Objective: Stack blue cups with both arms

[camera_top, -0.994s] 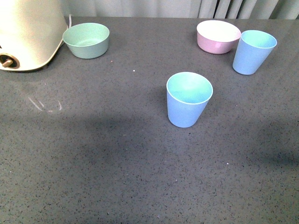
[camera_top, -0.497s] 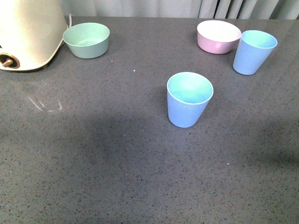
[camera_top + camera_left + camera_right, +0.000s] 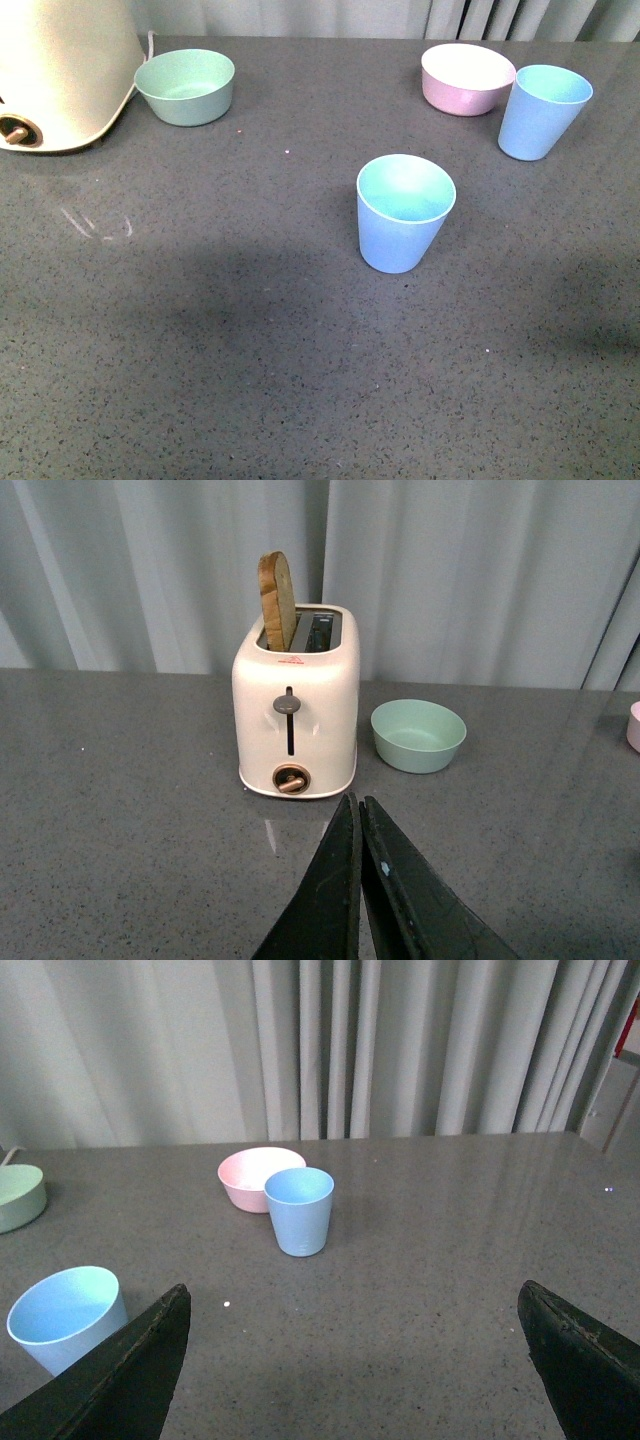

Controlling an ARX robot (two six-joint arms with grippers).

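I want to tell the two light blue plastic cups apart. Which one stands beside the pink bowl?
The light blue plastic cup at the far right, close beside the round pink bowl. The other blue cup stands alone mid-table.

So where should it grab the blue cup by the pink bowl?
Probably the upper wall under the rim, coming from the robot's right: that blue cup stands upright, widest at top, and the pink bowl sits close on its left.

Tiny red triangular mark [image 3: 292, 661] on toaster [image 3: 322, 715]
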